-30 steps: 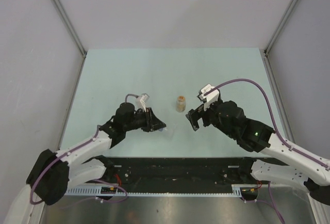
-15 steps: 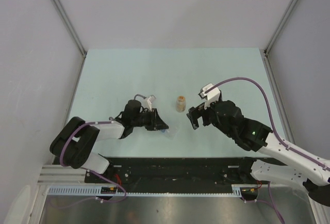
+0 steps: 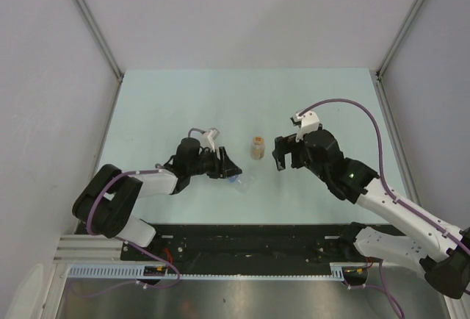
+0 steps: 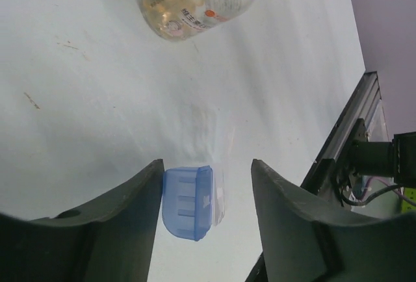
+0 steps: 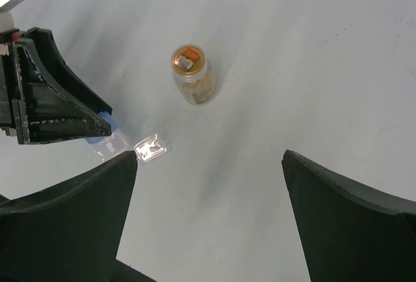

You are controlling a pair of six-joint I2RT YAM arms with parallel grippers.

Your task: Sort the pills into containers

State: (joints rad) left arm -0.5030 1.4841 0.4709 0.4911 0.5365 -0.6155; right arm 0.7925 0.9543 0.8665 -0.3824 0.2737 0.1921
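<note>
Both spread | left gripper [image 4: 208,167] straddles blue-capped vial [image 4: 194,201], cap against one finger | right gripper [image 5: 209,158] apart from jar [image 5: 192,75]

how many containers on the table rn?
2. A jar stands upright mid-table. A blue-capped vial lies on its side between the open jaws of the left gripper. I see nothing that could hide a third.

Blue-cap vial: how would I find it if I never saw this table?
Look at the pale green table, near its front middle, where the left arm's fingers reach. The vial lies on its side between them. Unlike the upright orange-topped jar nearby, it is clear, slim and has a blue cap.
</note>
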